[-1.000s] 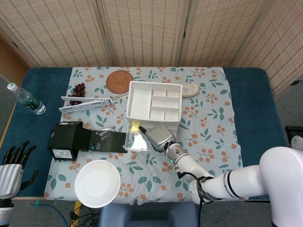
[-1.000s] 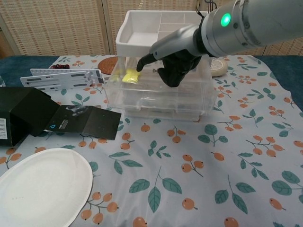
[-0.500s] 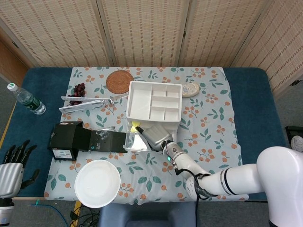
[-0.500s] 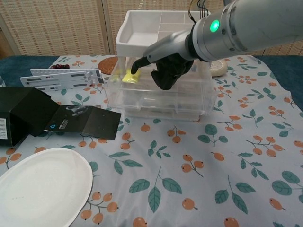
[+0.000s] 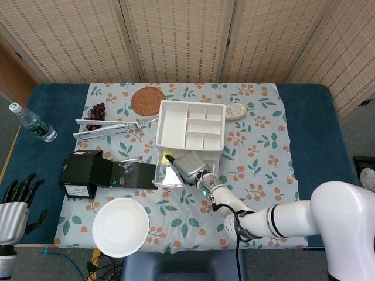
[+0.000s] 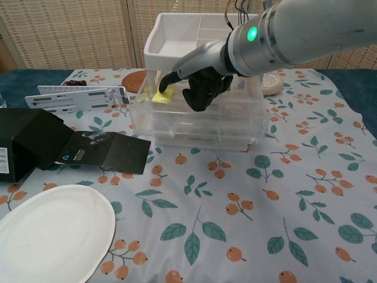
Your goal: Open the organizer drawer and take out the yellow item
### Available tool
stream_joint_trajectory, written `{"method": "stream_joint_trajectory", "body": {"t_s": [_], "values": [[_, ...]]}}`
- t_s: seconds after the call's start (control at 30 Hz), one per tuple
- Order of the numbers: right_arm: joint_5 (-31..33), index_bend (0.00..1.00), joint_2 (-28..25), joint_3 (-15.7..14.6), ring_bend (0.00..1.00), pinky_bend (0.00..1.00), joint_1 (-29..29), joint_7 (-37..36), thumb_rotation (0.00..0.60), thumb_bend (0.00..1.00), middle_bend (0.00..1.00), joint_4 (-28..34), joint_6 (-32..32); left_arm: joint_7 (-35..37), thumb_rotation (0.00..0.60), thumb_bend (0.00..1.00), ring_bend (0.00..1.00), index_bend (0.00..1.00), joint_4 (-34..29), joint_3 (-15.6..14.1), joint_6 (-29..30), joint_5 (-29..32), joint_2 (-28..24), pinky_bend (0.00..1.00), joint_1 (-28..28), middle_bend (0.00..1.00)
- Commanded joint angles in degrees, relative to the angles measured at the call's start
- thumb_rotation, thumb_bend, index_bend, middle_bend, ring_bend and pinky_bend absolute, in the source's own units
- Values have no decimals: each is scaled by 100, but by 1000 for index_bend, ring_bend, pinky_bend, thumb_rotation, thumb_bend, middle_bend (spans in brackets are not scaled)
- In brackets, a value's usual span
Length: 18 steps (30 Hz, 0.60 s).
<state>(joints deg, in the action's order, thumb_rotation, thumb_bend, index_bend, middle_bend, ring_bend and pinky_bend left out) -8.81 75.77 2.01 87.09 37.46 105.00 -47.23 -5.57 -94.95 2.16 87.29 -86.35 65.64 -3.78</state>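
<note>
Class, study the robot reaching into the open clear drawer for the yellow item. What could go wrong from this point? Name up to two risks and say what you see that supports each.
1. The right robot hand has only a fingertip at the yellow item, which lies in the drawer's left corner; it may get pushed against the wall rather than gripped.
2. Lifting the arm could catch the white tray on top and shift the organizer.

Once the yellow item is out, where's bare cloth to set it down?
Best is the wide patch of tablecloth in front of the organizer and right of the white plate. Left of the organizer is crowded: black box, white racks.
</note>
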Motion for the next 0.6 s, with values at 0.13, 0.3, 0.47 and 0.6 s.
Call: {"method": "stream_joint_trajectory", "body": {"t_s": [0.13, 0.3, 0.47, 0.6], "values": [[-27, 29, -44, -60, 1000, 1000, 0, 45, 600, 1000, 991, 107, -19, 15, 600, 316, 119, 153, 16, -7, 4, 3, 3, 63, 12, 72], [-148, 44, -243, -152, 1000, 1000, -56, 65, 600, 1000, 991, 448, -64, 20, 600, 316, 119, 153, 7, 1, 11, -2, -2, 63, 10, 72], [-334, 44, -538, -173, 1000, 1000, -169, -29, 600, 1000, 991, 793, -128, 15, 600, 316, 119, 153, 2, 0, 11, -14, -3, 63, 8, 72], [-597, 44, -739, -117, 1000, 1000, -317, -199, 600, 1000, 991, 966, -173, 6, 600, 316, 119, 153, -3, 6, 7, -12, -1, 63, 3, 72]]}}
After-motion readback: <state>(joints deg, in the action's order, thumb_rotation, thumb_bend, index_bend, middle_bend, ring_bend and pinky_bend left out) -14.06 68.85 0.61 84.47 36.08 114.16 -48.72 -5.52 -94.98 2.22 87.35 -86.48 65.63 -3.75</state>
